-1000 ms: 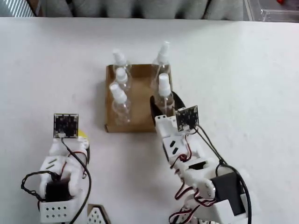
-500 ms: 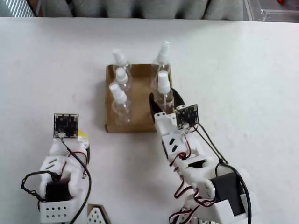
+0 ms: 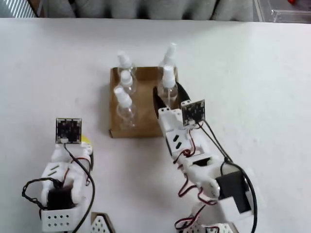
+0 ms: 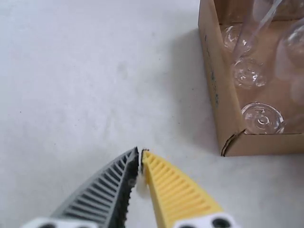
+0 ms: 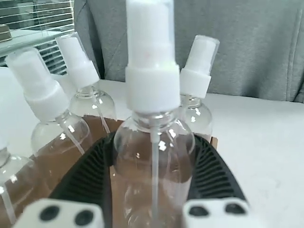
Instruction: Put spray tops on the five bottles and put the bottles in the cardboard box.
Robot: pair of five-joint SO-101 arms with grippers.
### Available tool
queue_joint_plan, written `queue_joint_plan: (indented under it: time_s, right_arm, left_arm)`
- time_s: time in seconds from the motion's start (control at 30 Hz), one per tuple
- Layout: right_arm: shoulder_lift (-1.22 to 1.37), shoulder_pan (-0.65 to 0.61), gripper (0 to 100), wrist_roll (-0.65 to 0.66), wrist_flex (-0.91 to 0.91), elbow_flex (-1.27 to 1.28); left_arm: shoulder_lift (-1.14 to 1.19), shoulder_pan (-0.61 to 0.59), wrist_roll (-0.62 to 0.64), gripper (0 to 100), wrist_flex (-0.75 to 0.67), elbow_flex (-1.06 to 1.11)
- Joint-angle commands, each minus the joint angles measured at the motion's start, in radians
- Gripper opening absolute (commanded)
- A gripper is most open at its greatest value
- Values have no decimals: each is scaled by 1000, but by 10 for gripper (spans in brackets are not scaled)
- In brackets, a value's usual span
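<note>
Right hand [image 3: 168, 97] grasps the fifth capped spray bottle [image 5: 154, 156] inside the cardboard box [image 3: 146, 109], beside four capped bottles [image 3: 126, 109]. Left hand [image 4: 140, 154] clenched, empty. Release alone appears outstanding.

white printed plastic on both, left arm [image 3: 60, 182] has one grey and one yellow ribbed jaws, right arm [image 3: 187, 145] gets curved all-black jaws, red and black cables [image 3: 221, 150] everywhere, square black circuit board [image 3: 68, 130] on each wrist
</note>
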Motion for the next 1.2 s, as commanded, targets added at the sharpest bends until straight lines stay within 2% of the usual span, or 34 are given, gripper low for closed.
queue_joint_plan:
  time_s: [0.0,0.4,0.87,1.1,1.17]
  right_arm:
    - [61,21,15,-8,-30,-87]
    - [206,18,15,-9,-73,-124]
    - [219,1,19,-6,-73,-124]
    - [226,1,209,-6,-73,-120]
    - [226,1,237,-6,-73,-118]
  left_arm:
    - [-8,-1,-8,22,2,-2]
    - [-8,-1,-8,22,2,-2]
    - [-8,-5,-8,22,2,-2]
    - [-8,-5,-8,22,2,-2]
    - [-8,-5,-8,22,2,-2]
